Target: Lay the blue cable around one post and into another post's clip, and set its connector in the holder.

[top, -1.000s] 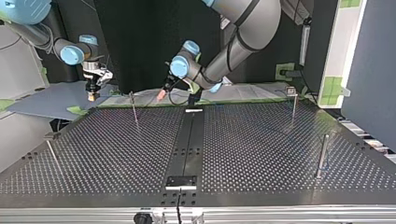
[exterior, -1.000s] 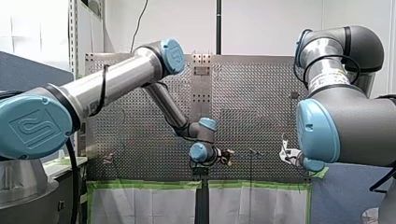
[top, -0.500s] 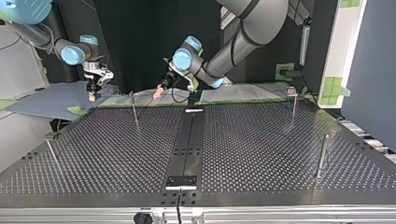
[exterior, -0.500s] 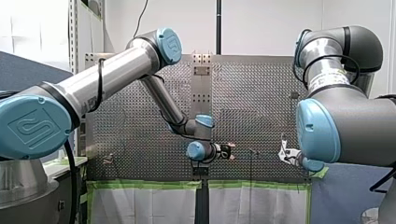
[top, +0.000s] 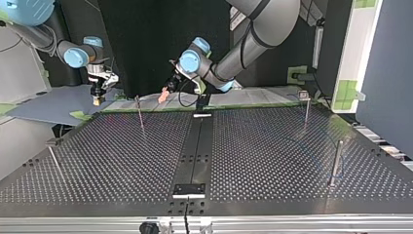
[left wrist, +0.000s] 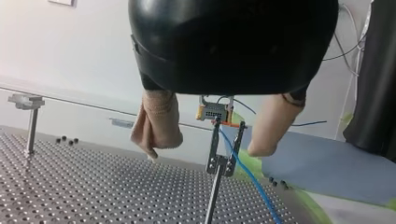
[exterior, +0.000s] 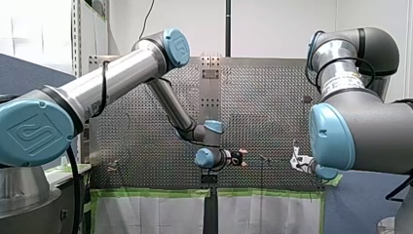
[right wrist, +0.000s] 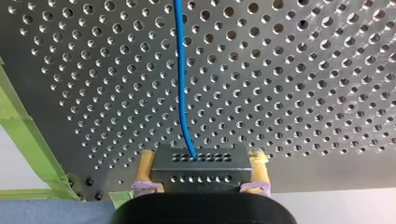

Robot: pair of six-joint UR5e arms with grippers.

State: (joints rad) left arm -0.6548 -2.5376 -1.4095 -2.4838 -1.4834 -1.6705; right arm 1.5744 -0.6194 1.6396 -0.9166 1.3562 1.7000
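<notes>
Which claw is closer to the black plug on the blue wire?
Right. My right gripper is shut on the connector; my left gripper hangs open across a clip post from it.

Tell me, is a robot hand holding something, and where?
My right gripper clamps the black connector on the blue cable by its two short ends. My left gripper is open, holding nothing.

arms [exterior: 122,80]: silver tubes, blue caps, black cables | left hand [left wrist: 205,151]: beige pads [left wrist: 159,121]
</notes>
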